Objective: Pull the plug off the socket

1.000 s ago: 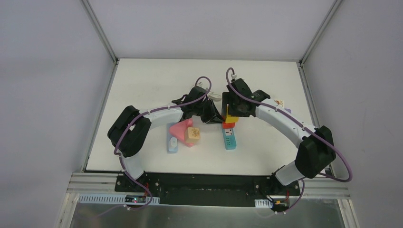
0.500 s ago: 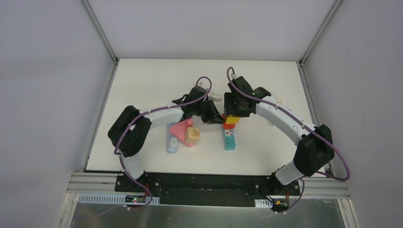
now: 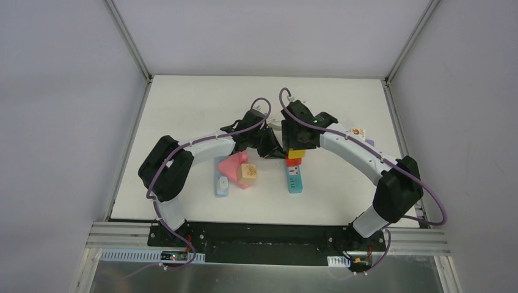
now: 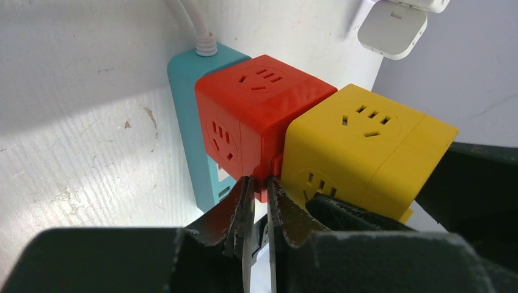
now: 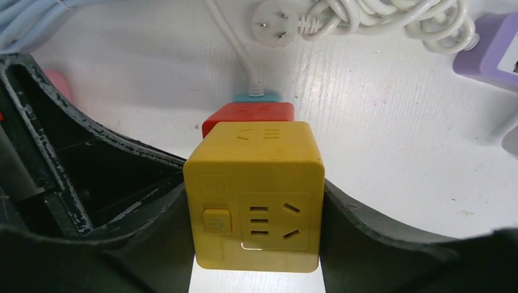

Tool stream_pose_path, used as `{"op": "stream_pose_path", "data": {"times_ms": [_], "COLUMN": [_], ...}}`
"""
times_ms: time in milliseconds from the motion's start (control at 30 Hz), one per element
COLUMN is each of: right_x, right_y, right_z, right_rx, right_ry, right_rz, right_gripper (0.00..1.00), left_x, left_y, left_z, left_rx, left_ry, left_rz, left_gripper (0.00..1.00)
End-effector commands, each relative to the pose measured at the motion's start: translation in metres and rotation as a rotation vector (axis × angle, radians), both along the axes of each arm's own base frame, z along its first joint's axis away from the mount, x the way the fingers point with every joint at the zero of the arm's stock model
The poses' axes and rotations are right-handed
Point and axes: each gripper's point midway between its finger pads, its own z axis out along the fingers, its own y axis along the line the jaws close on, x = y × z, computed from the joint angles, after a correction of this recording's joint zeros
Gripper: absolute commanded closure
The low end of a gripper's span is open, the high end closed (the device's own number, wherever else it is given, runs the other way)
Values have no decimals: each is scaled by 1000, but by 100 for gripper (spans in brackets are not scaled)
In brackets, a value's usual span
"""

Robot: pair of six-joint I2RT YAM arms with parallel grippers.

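Plug (image 3: pixel 297 153), yellow, is sitting joined to the red socket (image 3: pixel 294 162) on a teal strip (image 3: pixel 295 181) in the top view. The left wrist view is showing the left gripper (image 4: pixel 256 183) with fingers almost together, holding nothing, tips at the plug-socket seam. The right wrist view is showing the right gripper (image 5: pixel 253 232) clamping the plug's sides.

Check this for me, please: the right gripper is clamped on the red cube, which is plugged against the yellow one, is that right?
Not quite: the right gripper is clamped on the yellow cube, which is plugged against the red cube. The right wrist view shows the yellow one in its grip.
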Motion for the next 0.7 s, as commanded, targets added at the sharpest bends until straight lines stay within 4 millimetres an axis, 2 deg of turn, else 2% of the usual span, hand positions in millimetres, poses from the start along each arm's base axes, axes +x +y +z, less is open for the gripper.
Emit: {"op": "stream_pose_path", "data": {"times_ms": [0, 67, 133, 267, 333, 433, 600, 667], "right_x": [18, 16, 14, 14, 13, 19, 18, 15], "right_y": [38, 42, 44, 38, 36, 29, 44, 54], "right_z": [82, 91, 87, 59, 56, 65, 100, 106], "right_rx": [426, 504, 503, 311, 238, 212, 480, 557], "right_ry": [-122, -108, -93, -116, -144, -180, -148, -124], "right_rz": [30, 46, 50, 33, 49, 38, 88, 110], "right_gripper": [100, 100, 100, 100, 100, 100, 100, 100], "left_x": [-33, -33, -33, -33, -33, -34, -34, -33], "left_y": [30, 31, 30, 31, 30, 31, 31, 31], "left_z": [-68, -68, -68, -68, -69, -69, -68, -68], "left_rx": [237, 240, 240, 243, 245, 249, 251, 252], "left_ry": [123, 124, 122, 121, 118, 117, 113, 112], "left_rz": [-14, -13, -14, -16, -18, -19, -20, -18], "left_gripper": [89, 89, 89, 89, 90, 90, 90, 91]}}
